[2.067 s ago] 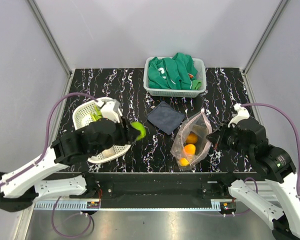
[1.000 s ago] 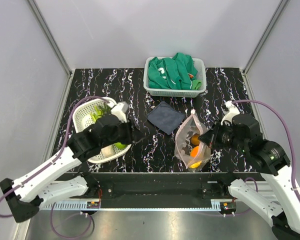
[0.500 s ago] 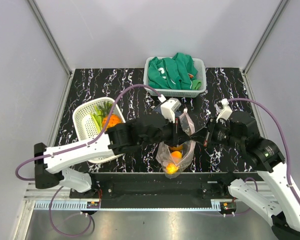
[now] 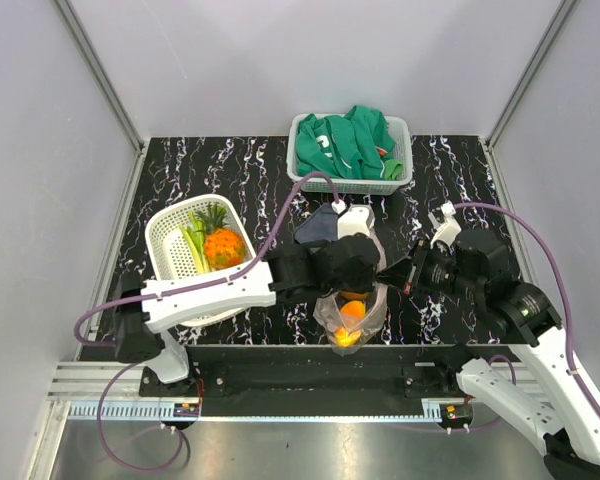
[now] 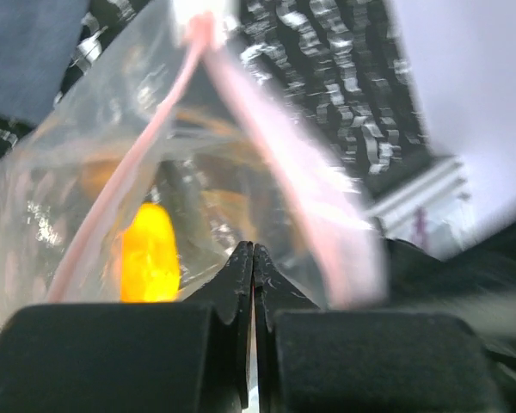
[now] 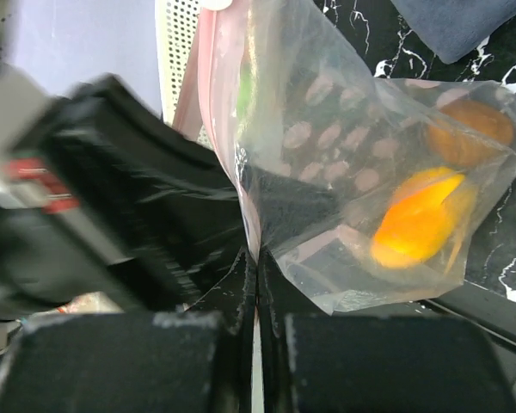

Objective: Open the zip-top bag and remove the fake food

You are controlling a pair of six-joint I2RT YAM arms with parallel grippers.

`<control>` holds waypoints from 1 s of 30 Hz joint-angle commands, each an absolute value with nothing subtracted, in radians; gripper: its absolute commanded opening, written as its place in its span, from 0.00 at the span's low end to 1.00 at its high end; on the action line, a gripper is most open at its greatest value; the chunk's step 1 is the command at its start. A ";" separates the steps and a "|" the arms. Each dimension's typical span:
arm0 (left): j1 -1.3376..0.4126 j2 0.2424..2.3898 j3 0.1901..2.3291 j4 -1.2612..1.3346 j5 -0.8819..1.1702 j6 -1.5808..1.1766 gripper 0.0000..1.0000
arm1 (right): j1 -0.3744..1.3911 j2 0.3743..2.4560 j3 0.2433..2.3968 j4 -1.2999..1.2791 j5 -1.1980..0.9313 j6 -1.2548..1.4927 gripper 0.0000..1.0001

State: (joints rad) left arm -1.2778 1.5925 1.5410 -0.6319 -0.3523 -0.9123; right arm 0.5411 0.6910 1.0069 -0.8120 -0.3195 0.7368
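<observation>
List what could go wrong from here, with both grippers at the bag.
1. The right gripper seems to pinch only thin film of the zip-top bag, and the left gripper's shut, empty fingers reach into its opening. As they pull it apart, the right gripper could slip off.
2. The bag is held by the table's near edge with orange pieces inside. A dropped or tipped bag could spill them off the front.
</observation>
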 commanded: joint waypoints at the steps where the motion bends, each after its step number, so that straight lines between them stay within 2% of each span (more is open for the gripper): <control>1: -1.289 1.618 1.580 -0.702 -0.488 -1.023 0.00 | 0.546 0.667 0.994 -0.738 -0.333 0.798 0.00; 10: -1.328 1.632 1.481 -0.660 -0.614 -1.020 0.00 | 0.546 0.638 0.956 -0.732 -0.336 0.822 0.00; 20: -1.327 1.704 1.373 -0.502 -0.466 -0.966 0.00 | 0.546 0.594 0.900 -0.735 -0.341 0.844 0.00; 27: -1.318 1.784 1.355 -0.485 -0.388 -0.951 0.02 | 0.546 0.554 0.864 -0.765 -0.328 0.848 0.00; 30: -1.315 1.798 1.325 -0.479 -0.384 -0.951 0.09 | 0.545 0.537 0.862 -0.785 -0.322 0.848 0.00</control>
State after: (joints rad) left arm -1.3243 1.7775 1.3590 -0.5194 -0.4183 -0.9634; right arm 0.5411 0.5591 0.8639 -0.7822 -0.3244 0.8383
